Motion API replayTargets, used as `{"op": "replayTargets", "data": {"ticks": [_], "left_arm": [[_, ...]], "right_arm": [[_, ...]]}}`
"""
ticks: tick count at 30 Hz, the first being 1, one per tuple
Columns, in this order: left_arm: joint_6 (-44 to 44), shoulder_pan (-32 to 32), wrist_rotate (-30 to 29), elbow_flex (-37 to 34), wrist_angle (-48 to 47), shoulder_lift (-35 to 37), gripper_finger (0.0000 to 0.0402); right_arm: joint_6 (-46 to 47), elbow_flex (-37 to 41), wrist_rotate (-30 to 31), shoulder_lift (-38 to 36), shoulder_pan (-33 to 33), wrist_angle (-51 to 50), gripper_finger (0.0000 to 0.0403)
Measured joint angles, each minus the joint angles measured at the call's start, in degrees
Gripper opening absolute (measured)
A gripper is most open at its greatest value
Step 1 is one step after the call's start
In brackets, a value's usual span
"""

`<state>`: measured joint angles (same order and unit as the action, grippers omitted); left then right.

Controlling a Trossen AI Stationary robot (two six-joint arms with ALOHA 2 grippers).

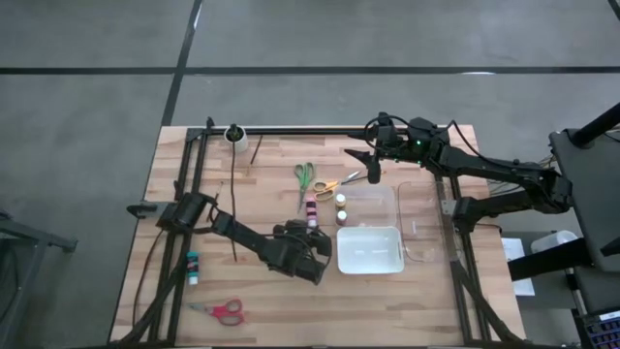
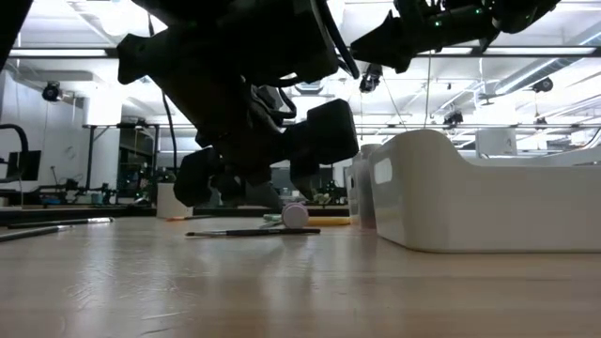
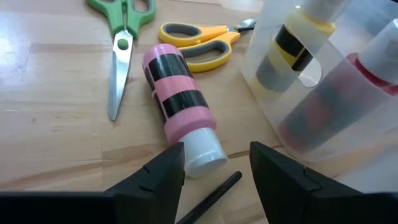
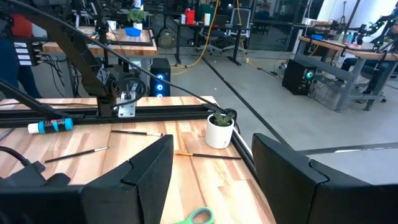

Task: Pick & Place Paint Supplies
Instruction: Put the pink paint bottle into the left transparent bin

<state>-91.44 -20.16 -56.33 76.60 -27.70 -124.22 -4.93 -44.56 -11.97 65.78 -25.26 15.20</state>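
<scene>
Wooden table [image 1: 271,301] seen from above. Nearest edge: red-handled scissors [image 1: 221,310] lying flat toward the left. A little farther in, teal paint bottle [image 1: 193,267] on its side at the left, well apart from the rest. Mid-table: left gripper [image 3: 214,168] low over the wood, jaws apart, holding nothing, aimed at the pale cap of a pink-and-black paint bottle [image 3: 177,106] lying on its side just ahead of the fingertips. Thin dark brush [image 3: 208,199] on the wood below that gripper. Immediately right: white rectangular tray [image 1: 370,250]. Just beyond the tray, clear plastic bin [image 1: 373,199] with two bottles standing upright at its left side, a yellow-and-black bottle [image 3: 292,43] and what looks like a red bottle [image 3: 329,99], blurred through the plastic. Farther still: green-handled scissors [image 1: 304,178] and yellow-handled scissors [image 1: 327,186] side by side, near the bin. Far side: right gripper [image 4: 211,171] raised above the table, jaws partly open and empty. Far to its left, more brushes [image 4: 205,155] near the left and back rails and a small white cup [image 1: 233,135] at the far-left corner.
</scene>
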Motion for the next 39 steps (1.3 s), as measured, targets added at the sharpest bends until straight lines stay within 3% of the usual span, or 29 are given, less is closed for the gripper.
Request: {"op": "replayTargets", "data": {"ticks": [4,12,15,39], "left_arm": [[-0.22,0.0,-0.03,0.0,-0.23,0.41,0.0198],[-1.35,0.0,-0.01,0.0,-0.38,0.43,0.0287],[-1.35,0.0,0.28,0.0,-0.38,0.43,0.0304],[-0.48,1.13,3.45,-0.07,1.12,-2.06,0.0308]], "right_arm": [[0.0,0.01,-0.02,0.0,-0.02,0.0,0.0217],[0.0,0.01,-0.02,0.0,-0.02,0.0,0.0217],[0.0,0.01,-0.02,0.0,0.0,0.0,0.0217],[0.0,0.0,-0.01,0.0,-0.02,0.02,0.0217]]}}
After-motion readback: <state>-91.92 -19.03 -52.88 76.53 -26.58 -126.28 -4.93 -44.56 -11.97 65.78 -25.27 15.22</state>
